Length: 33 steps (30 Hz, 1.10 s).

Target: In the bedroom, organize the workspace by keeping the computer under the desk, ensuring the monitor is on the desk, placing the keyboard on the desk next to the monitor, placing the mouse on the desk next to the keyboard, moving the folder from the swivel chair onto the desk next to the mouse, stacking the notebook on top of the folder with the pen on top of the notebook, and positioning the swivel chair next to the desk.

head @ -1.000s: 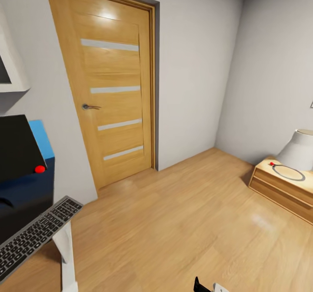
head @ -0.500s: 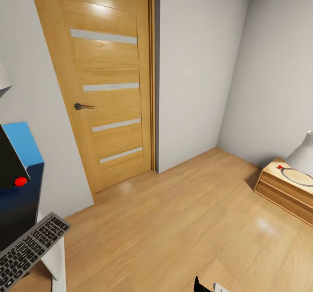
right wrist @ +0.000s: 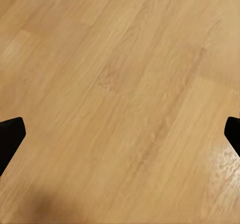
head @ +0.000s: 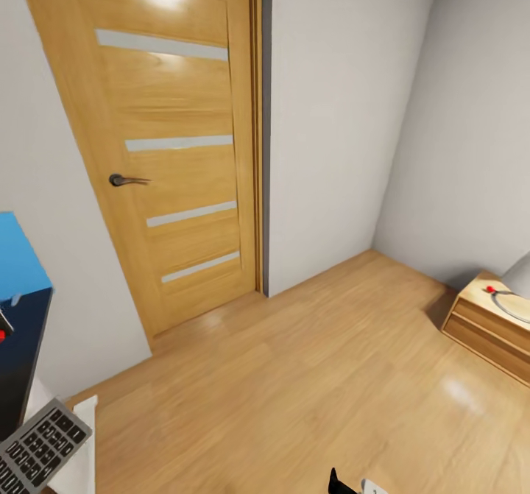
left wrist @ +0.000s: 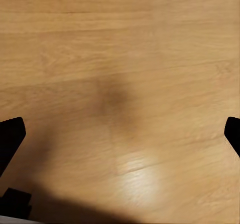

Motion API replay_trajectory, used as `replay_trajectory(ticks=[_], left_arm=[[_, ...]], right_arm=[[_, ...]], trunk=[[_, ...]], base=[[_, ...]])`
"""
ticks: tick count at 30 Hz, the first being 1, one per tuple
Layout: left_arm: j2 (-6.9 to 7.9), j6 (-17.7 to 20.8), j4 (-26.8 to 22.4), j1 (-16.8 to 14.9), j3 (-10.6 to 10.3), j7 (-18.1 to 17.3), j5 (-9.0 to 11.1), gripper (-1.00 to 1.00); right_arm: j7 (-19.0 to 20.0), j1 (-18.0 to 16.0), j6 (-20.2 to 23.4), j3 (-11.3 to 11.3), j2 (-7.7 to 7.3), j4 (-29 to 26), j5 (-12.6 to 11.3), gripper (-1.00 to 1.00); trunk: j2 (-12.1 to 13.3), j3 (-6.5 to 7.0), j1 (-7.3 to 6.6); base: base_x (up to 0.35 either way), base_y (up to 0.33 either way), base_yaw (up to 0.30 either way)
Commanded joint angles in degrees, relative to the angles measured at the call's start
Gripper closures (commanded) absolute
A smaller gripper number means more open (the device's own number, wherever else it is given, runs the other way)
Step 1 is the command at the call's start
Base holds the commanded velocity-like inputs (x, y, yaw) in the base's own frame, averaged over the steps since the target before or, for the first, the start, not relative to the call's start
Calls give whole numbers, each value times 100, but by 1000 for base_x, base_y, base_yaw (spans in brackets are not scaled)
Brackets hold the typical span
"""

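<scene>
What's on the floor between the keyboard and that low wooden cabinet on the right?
Nothing: head view shows bare wood floor between keyboard and cabinet.

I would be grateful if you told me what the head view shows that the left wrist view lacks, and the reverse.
Head view: the wooden door with its handle, grey walls, a low wooden cabinet at the right, and the blue panel of the desk and a corner of the keyboard at the left edge.
Left wrist view: the left end effector, its dark fingers wide apart with nothing between them, and a soft shadow on the boards.
Shared: the light wood floor.
</scene>
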Motion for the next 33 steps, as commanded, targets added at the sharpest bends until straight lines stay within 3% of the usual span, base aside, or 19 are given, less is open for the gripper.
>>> replay_trajectory(ticks=[1,19,33], left_arm=[[7,-42,-15,-11,-48,47,16,-100],[7,-42,-15,-11,-57,38,13,-100],[7,-35,20,-11,-57,46,16,-100]], right_arm=[[-46,-5,-17,49,-2,-1,-20,-100],[-46,-5,-18,58,3,-1,-20,-100],[-28,-5,-45,71,-8,-6,-6,-100]], trunk=[[-3,-15,3],[-3,-182,3],[-3,-306,3]], base=[[326,0,0],[326,-2,0],[278,-90,-1]])
